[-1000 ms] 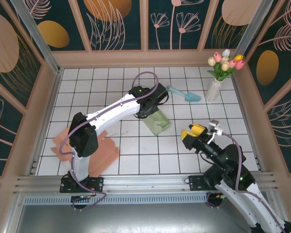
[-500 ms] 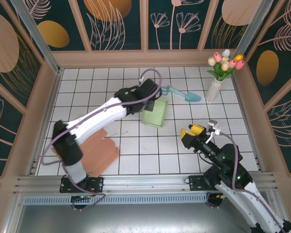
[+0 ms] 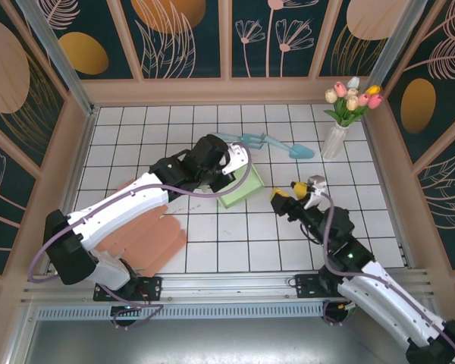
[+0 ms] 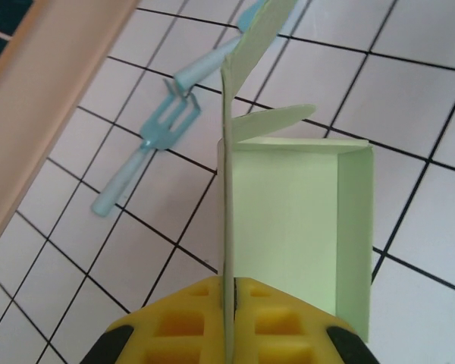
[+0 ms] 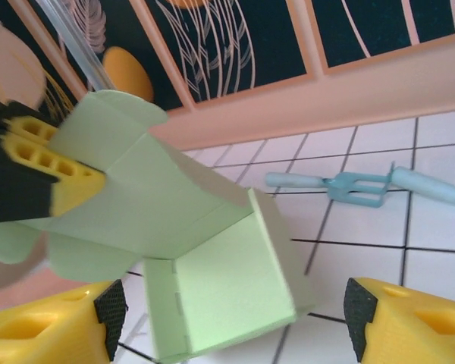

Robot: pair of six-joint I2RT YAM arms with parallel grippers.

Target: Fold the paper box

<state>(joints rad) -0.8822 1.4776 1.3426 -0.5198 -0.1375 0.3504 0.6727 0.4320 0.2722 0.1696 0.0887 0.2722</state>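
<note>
Paper box point(image 3: 241, 188), pale green and half folded, is at the middle of the white tiled table point(image 3: 212, 243), one end open and its rounded flaps loose. The left gripper point(image 4: 229, 294) has its yellow fingers pressed together on a thin upright side panel of the box. The right gripper point(image 5: 235, 315) is just beside the open end with its fingers spread wide, touching nothing. A light blue plastic hand fork point(image 4: 163, 133) lies on the tiles just beyond. Flat salmon cardboard sheets point(image 3: 148, 235) lie well apart to the left.
</note>
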